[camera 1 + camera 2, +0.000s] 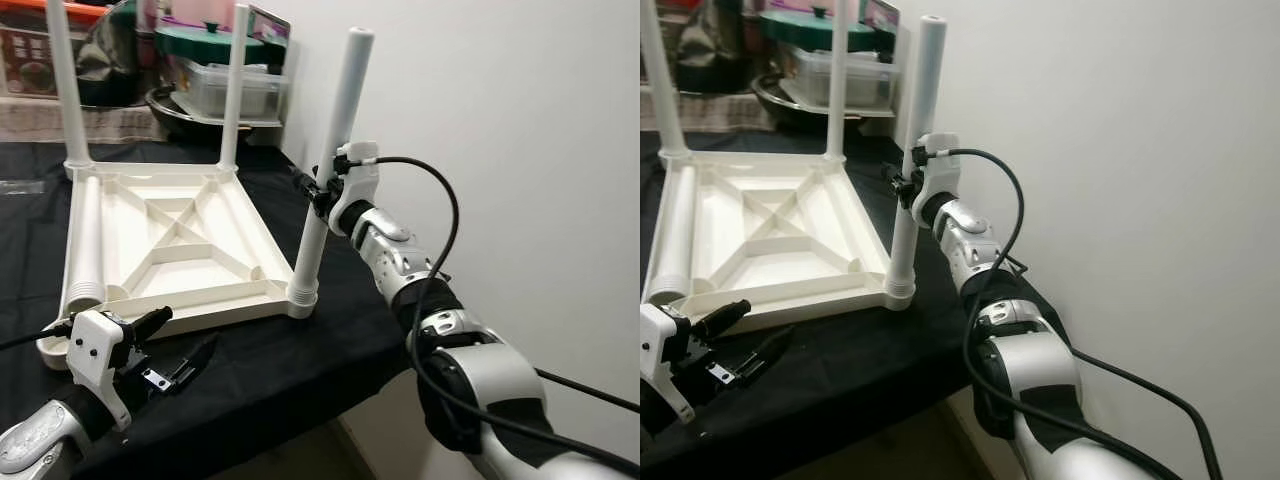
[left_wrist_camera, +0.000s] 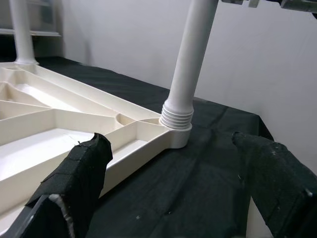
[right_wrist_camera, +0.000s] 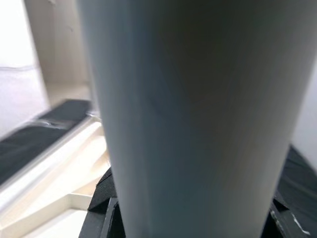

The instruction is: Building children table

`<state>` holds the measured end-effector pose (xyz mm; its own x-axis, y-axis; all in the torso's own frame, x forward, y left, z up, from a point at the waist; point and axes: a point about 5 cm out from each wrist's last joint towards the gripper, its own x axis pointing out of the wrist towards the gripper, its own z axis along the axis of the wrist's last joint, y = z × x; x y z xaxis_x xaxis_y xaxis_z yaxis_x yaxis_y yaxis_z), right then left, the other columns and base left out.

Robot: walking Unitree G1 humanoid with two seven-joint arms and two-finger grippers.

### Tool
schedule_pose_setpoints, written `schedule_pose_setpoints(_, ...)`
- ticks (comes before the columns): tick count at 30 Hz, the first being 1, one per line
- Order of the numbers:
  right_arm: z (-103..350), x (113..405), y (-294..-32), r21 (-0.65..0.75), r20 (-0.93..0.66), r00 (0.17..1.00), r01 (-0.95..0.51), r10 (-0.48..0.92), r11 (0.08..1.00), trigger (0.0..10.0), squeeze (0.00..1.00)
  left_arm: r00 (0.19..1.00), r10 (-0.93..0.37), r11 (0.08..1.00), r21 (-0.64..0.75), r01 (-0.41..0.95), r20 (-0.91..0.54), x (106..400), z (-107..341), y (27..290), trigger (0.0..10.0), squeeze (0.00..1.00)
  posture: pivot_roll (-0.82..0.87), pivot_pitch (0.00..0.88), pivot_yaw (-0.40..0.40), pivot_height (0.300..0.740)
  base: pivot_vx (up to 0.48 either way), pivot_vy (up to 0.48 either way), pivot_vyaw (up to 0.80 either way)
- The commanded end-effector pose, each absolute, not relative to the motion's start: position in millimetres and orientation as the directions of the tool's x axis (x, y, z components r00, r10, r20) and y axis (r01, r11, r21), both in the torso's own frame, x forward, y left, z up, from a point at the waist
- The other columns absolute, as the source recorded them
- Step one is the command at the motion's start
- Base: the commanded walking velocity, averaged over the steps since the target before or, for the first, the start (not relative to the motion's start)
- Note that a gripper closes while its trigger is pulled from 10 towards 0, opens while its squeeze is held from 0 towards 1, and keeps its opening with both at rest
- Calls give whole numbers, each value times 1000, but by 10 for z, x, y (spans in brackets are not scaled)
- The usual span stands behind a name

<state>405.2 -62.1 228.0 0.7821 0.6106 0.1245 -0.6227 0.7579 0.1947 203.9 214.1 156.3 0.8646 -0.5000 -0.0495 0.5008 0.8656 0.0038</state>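
White wall to the right; a black cloth (image 1: 300, 370) covers the work surface, with stacked pots and lidded containers (image 1: 215, 75) at the back.

Cream tabletop (image 1: 170, 240) lies upside down on the cloth, ribbed underside up. Two legs stand in the far corners. A third leg (image 1: 330, 170) stands in the near corner socket by the wall, leaning slightly. A fourth leg (image 1: 85, 240) lies loose inside the tray, along its left edge.

Right gripper (image 1: 322, 190) is clamped round the third leg at about mid-height, fingers pinching the tube. Left gripper (image 1: 175, 345) hangs low over the cloth just in front of the tabletop's near edge, fingers spread, holding nothing.

Step in hand, by my reading: seating the third leg in its socket. Next move likely calls for bringing the leg upright and screwing or pressing it down; then the loose leg goes to the remaining near corner.

View differences: left wrist view shows the leg's ribbed collar (image 2: 177, 116) sitting in the corner socket, several ridges above the rim, so probably not fully home. Right wrist view gives the tube close up, with dark finger pads at its base. Head views alone show the lean and the loose leg.
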Motion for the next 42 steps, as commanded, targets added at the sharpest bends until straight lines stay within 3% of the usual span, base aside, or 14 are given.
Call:
schedule_pose_setpoints(1, 1677, 3845, -450, 436, 6, 657, -680, 753, 590, 0, 0, 859, -509, 860, 6, 510, -55, 2020, 1572, 2126, 10000, 0, 179, 0, -233, 740, 0, 0, 0)
schedule_pose_setpoints(2, 1677, 3845, -450, 436, 6, 657, -680, 753, 590, 0, 0, 859, -509, 860, 6, 510, -55, 2020, 1572, 2126, 10000, 0, 179, 0, -233, 740, 0, 0, 0)
schedule_pose_setpoints(3, 1684, 3786, -457, 467, 70, 545, -758, 836, 455, 0, 0, 860, -507, 862, 5, 508, -57, 2010, 1569, 2131, 10000, 0, 184, 0, -235, 740, 0, 0, 0)
schedule_pose_setpoints(4, 1674, 3744, -456, 467, 92, 475, -797, 875, 384, 0, 0, 860, -506, 862, 5, 508, -58, 2007, 1568, 2131, 10000, 0, 184, 0, -235, 740, 0, 0, 0)
schedule_pose_setpoints(5, 1674, 3744, -456, 467, 92, 475, -797, 875, 384, 0, 0, 860, -506, 862, 5, 508, -58, 2007, 1568, 2131, 10000, 0, 184, 0, -235, 740, 0, 0, 0)
schedule_pose_setpoints(7, 1638, 3658, -451, 437, 106, 339, -860, 935, 263, 0, 0, 860, -507, 862, 5, 508, -60, 2005, 1567, 2132, 10000, 0, 184, 0, -235, 740, 0, 0, 0)
schedule_pose_setpoints(8, 1638, 3658, -451, 437, 106, 339, -860, 935, 263, 0, 0, 860, -507, 862, 5, 508, -60, 2005, 1567, 2132, 10000, 0, 184, 0, -235, 740, 0, 0, 0)
schedule_pose_setpoints(11, 1554, 3558, -418, 379, 51, 193, -911, 980, 160, 0, 0, 859, -508, 861, 8, 509, -61, 2003, 1575, 2138, 10000, 0, 195, 0, -236, 740, 0, 0, 0)
schedule_pose_setpoints(15, 1529, 3524, -401, 342, 6, 124, -933, 992, 115, 0, 0, 859, -509, 860, 11, 511, -61, 2011, 1581, 2135, 10000, 0, 197, 0, -237, 740, 0, 0, 0)
schedule_pose_setpoints(23, 1607, 3551, -398, 317, -31, 88, -944, 996, 93, 0, 0, 858, -510, 859, 10, 512, -60, 2004, 1582, 2130, 10000, 0, 205, 0, -245, 740, 0, 0, 0)
schedule_pose_setpoints(28, 1699, 3539, -400, 319, -12, -2, -948, 1000, 2, 0, 0, 857, -511, 859, 6, 512, -61, 1987, 1583, 2126, 10000, 0, 208, 0, -251, 740, 0, 0, 0)
schedule_pose_setpoints(35, 1740, 3417, -300, 339, 64, -191, -919, 979, -202, 0, 0, 854, -516, 856, -7, 517, -65, 1956, 1566, 2110, 10000, 0, 208, 0, -255, 740, 0, 0, 0)
schedule_pose_setpoints(42, 1725, 3388, -291, 333, 64, -233, -912, 970, -241, 0, 0, 854, -515, 857, -8, 516, -66, 1948, 1570, 2122, 10000, 0, 208, 0, -256, 740, 0, 0, 0)
